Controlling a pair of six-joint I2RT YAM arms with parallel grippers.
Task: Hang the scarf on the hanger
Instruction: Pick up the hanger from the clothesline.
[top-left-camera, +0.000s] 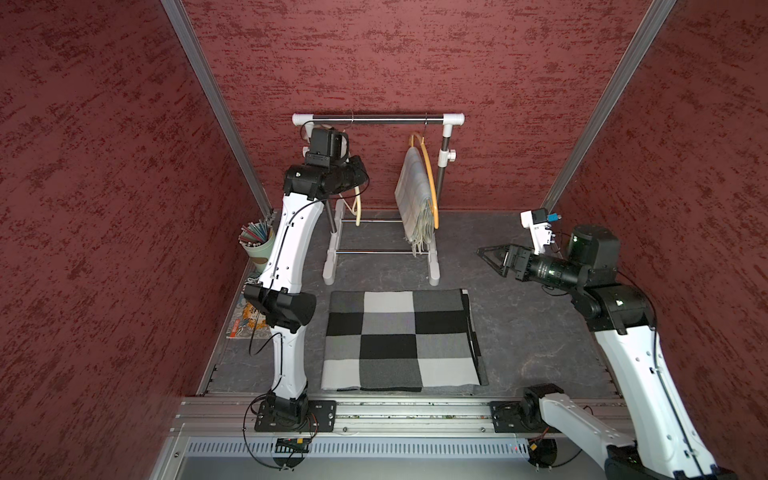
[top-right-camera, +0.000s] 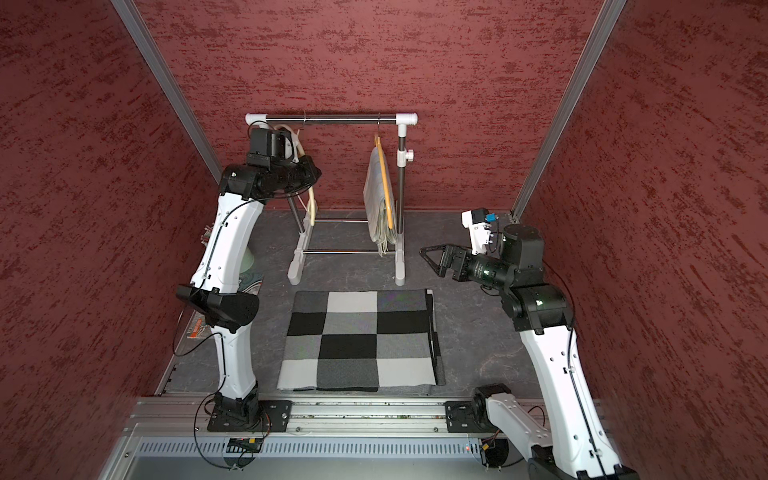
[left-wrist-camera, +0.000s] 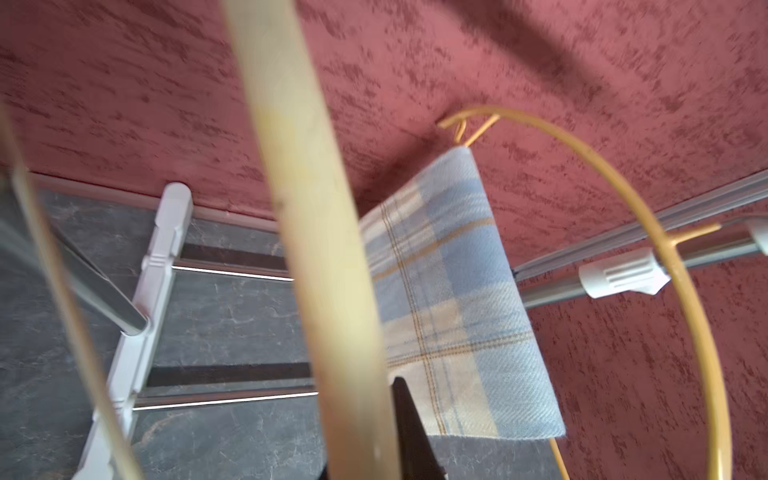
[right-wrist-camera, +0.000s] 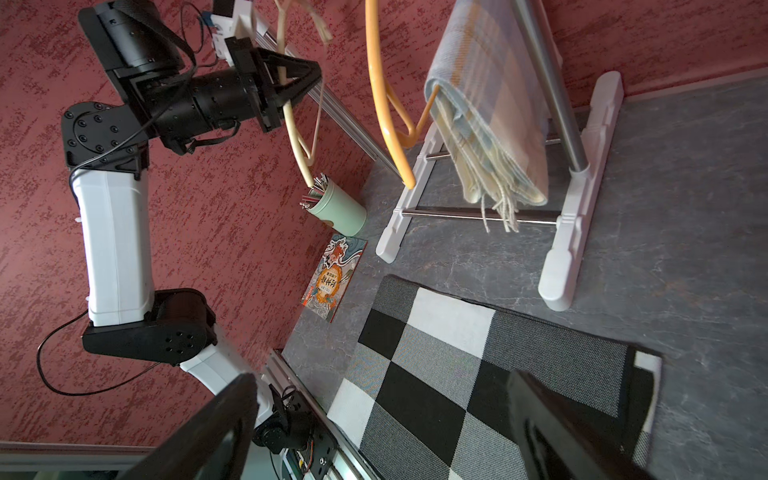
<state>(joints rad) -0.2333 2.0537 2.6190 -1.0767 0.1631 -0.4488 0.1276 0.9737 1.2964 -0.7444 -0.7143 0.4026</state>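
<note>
Fingers (right-wrist-camera: 299, 66) pinch cream hanger (right-wrist-camera: 294, 137), second hanger (right-wrist-camera: 383, 108), two scarves (plaid (right-wrist-camera: 490, 83), checked (right-wrist-camera: 453, 374))

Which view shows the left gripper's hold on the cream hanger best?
Right wrist view: left gripper seen side-on, closed on the cream hanger. Left wrist view: blurred hanger close up, one finger. In both top views the wrist hides the jaws.

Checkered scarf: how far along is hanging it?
Done: nothing yet; the black-grey-white checkered scarf lies folded flat. In hand: left jaws closed on the cream plastic hanger at the white garment rack. Left: draping the scarf over it; right jaws open, empty.
</note>
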